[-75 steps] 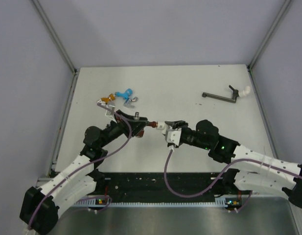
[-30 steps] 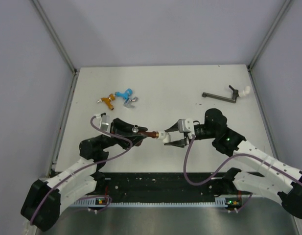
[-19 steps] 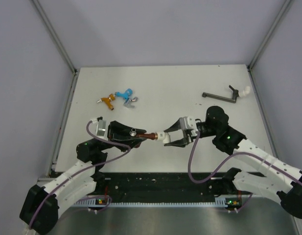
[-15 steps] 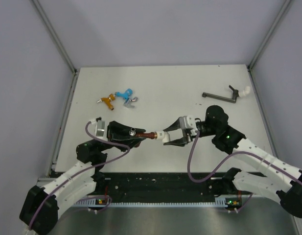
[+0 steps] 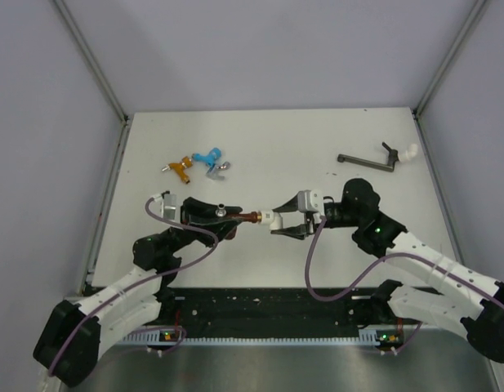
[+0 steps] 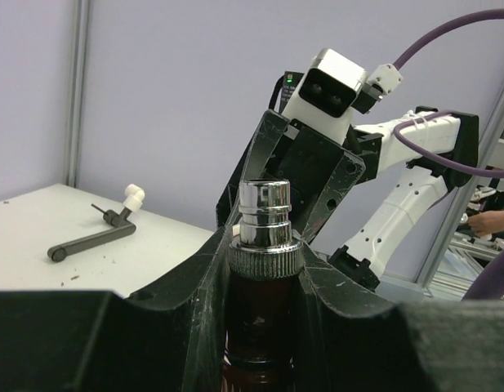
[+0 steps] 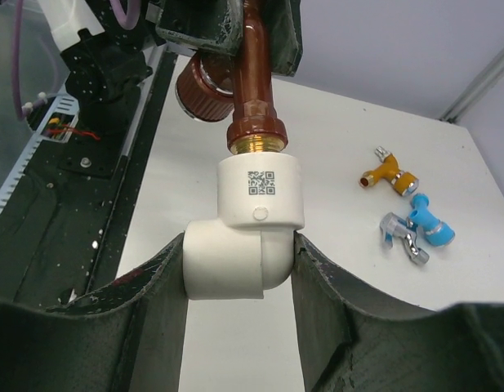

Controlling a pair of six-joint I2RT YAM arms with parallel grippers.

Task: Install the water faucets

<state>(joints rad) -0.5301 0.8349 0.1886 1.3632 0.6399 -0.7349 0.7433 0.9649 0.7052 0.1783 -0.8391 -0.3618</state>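
The left tool [image 5: 234, 217] is clamped tight on the dark red-brown faucet [image 5: 250, 217]. It holds the faucet level above the desk [image 5: 301, 135], near the front edge and about midway between the two arms. In the left wrist view its fingers [image 6: 198, 278] press against both sides of the faucet's body, and a silvery cap [image 6: 264, 214] sticks up between them. The faucet's brass-coloured end sits in the mouth of a white elbow fitting [image 5: 268, 218].

The right tool [image 5: 274, 221] pinches that fitting from the opposite side. In the right wrist view its fingers [image 7: 145, 310] touch the elbow's lower bend on both flanks, and a small printed code on the fitting faces the camera. The two tools point at each other, with the faucet and the fitting in line between them.

Three more faucets lie loose on the desk at the far left, well apart from the tools. They are an orange faucet [image 5: 180, 167], a light blue faucet [image 5: 207, 155] just beside it, and a grey faucet [image 5: 220, 168] close against the blue one. At the far right lies a dark bar [image 5: 367, 161] with a small white fitting [image 5: 409, 152] at its end.
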